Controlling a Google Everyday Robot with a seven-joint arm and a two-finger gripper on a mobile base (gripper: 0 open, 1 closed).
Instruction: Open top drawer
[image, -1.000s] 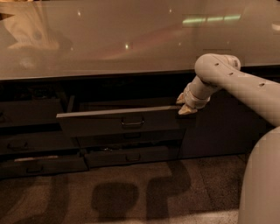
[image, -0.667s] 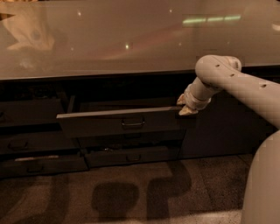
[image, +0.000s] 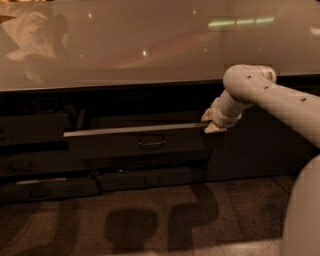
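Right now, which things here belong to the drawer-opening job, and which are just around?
Belongs to the job:
top drawer, standing partly out
its loop handle
gripper, at the drawer's upper right corner

Just around:
countertop
lower drawer, beneath the open one
left drawers
floor

The wide dark grey top drawer (image: 115, 145) stands partway out from under a glossy pale countertop (image: 125, 45), with its small dark loop handle (image: 151, 141) at the centre of the front. A cream-coloured robot arm (image: 270, 97) reaches in from the right, and its gripper (image: 212, 123) sits at the drawer's upper right corner, touching or just beside the top edge. A shallower dark drawer front (image: 150, 179) lies below, above a brown floor (image: 150, 220).
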